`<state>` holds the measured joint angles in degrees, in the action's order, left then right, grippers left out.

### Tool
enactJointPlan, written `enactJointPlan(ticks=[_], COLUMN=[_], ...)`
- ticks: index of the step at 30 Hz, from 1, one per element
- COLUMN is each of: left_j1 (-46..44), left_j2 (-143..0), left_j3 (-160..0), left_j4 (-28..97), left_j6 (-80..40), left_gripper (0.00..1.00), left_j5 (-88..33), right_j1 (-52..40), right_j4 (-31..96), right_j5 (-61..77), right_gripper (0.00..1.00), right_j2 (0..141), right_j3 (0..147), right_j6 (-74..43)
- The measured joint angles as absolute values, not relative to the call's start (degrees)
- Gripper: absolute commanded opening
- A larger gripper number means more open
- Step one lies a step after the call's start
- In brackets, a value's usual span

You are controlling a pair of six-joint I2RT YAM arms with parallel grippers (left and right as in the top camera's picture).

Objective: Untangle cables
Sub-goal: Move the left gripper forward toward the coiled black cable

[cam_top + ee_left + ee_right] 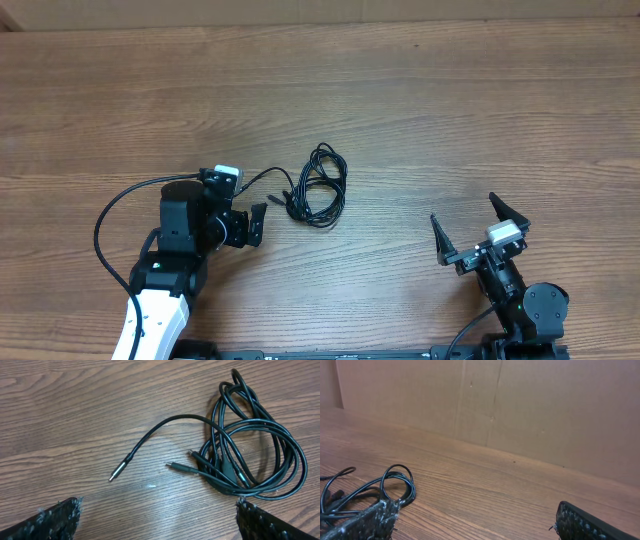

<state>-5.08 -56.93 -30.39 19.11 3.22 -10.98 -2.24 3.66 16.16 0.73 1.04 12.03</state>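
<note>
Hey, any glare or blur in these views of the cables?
Overhead: even light, cables sharp. Left wrist: faint glare spot on the table near the loose plug, left fingers soft at the bottom corners. Right wrist: right fingers soft too.

Black left arm (185, 235), white lower shell (155, 320), black right gripper (462, 206)

Wide-open jaws are seen on the left gripper (250, 203), reached toward centre, and the right gripper (472, 224), parked near its base.
</note>
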Motion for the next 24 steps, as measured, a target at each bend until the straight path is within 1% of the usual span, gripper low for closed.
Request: enactJointPlan(ticks=[24], left_j1=[-5.08], left_j2=[-56.93], left_j3=[-30.39], left_j4=[18.9], left_j6=[3.2], left_gripper=[1.0], left_j5=[-14.46], right_j1=[-2.24], right_j4=[3.68], right_j5=[16.14], right_gripper=[1.0], right_j2=[0.73], right_j3=[1.04], right_j6=[12.03])
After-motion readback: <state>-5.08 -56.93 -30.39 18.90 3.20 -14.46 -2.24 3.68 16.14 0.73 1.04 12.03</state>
